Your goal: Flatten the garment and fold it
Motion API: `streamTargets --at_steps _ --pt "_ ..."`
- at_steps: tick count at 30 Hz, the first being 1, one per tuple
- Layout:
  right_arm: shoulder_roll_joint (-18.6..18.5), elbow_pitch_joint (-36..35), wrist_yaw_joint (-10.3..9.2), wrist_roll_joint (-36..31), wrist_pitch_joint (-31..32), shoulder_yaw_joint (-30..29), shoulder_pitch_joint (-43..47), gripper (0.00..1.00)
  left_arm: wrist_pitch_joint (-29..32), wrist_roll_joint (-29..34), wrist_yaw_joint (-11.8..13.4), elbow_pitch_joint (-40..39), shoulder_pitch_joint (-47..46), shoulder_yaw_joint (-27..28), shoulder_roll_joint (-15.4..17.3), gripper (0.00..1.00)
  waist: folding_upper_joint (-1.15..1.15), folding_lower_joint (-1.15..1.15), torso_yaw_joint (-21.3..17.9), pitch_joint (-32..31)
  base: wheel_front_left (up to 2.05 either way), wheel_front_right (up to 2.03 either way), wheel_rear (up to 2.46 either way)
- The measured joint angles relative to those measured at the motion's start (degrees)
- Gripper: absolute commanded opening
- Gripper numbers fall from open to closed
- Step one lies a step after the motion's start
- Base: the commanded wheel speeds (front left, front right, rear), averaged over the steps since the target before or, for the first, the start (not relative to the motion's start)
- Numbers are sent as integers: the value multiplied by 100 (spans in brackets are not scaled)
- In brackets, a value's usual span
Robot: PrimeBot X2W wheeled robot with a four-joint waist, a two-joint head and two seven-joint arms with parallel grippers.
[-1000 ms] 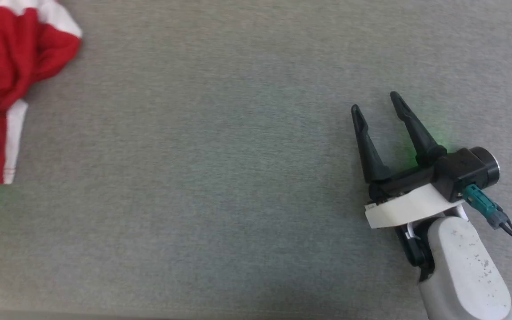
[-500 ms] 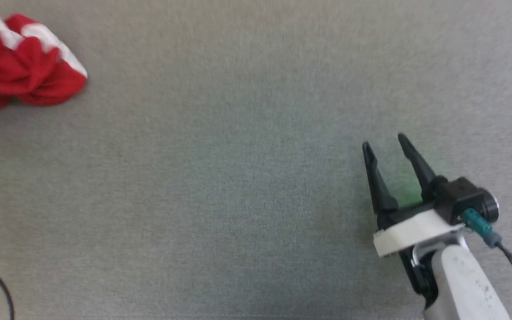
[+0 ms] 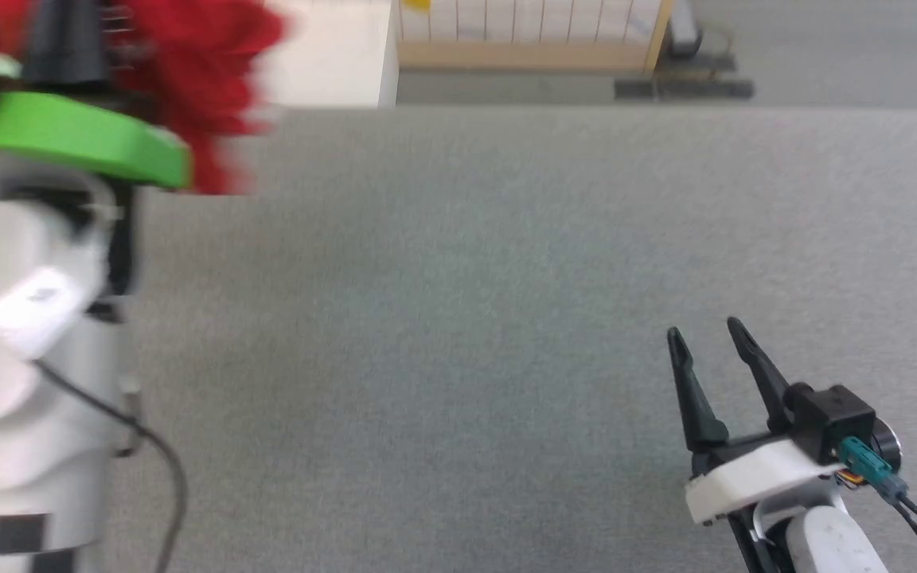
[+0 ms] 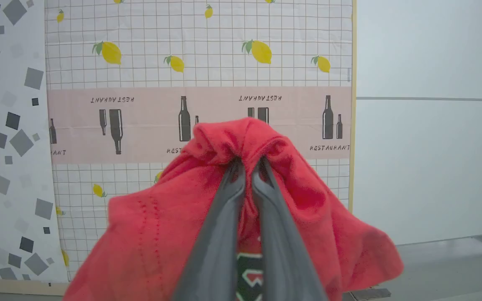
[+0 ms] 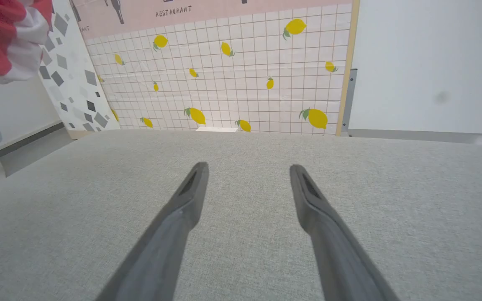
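Garment (image 4: pixel 149 234) lifted off table (image 3: pixel 458 318), backdrop (image 4: pixel 149 125) reads RESTAURANT

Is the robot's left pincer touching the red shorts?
Touching. In the left wrist view, the left pincer is shut on a bunched fold of the red shorts.

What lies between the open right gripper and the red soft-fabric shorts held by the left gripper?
The stretch is bare: in the head view, grey cloth-covered surface runs from the right gripper to the red soft-fabric shorts.
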Motion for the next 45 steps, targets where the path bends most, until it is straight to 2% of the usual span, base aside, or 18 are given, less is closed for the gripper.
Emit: streamTargets --at_steps 7,11,18,23,24,25,26,29,34,37,39,45 --pt "-2 -178 0 -22 90 -169 170 100 48 -289 -138 37 -102 -654 -957 0 0 0 -392 -402 0 0 0" --pt "-3 -275 0 -22 136 -194 188 100 100 -441 -255 389 13 -1037 -1354 0 0 0 -708 -461 0 0 0" --pt "-5 -382 0 -20 178 -158 198 100 1047 -448 -372 1886 599 -1894 -1515 0 0 0 -1187 -380 0 0 0" --pt "-5 -401 0 -5 176 -138 197 100 2254 -474 -439 2977 786 -2305 -1517 0 0 0 -1373 -194 0 0 0" --pt "-5 -400 0 -1 175 -141 197 100 2481 -516 -444 3137 821 -2339 -1517 27 0 0 -1393 -155 0 0 0" --pt "-5 -400 0 0 170 -144 197 100 2642 -565 -445 3238 847 -2361 -1518 93 0 0 -1405 -124 0 0 0" --pt "-7 -399 0 1 169 -152 197 100 2782 -624 -447 3304 870 -2385 -1522 100 0 0 -1412 -91 0 0 0" --pt "-8 -394 0 0 169 -156 197 100 2854 -765 -455 3304 874 -2340 -1526 100 0 0 -1372 -43 0 0 0" --pt "-7 -397 0 -12 170 -145 196 100 2392 -1045 -457 2847 992 -2017 -1483 100 0 0 -1185 -74 0 0 0" --pt "-7 -400 0 -24 172 -149 196 100 1789 -1084 -449 2329 1163 -1792 -1391 100 -1 0 -1044 -123 0 0 0" --pt "-7 -410 0 -31 179 -136 196 100 1305 -1080 -355 1953 1286 -1596 -1274 100 0 0 -946 -157 0 0 0" --pt "-7 -526 0 -100 237 -77 199 100 -388 -901 127 944 1929 -931 -903 100 -1 0 -606 -272 0 0 0"
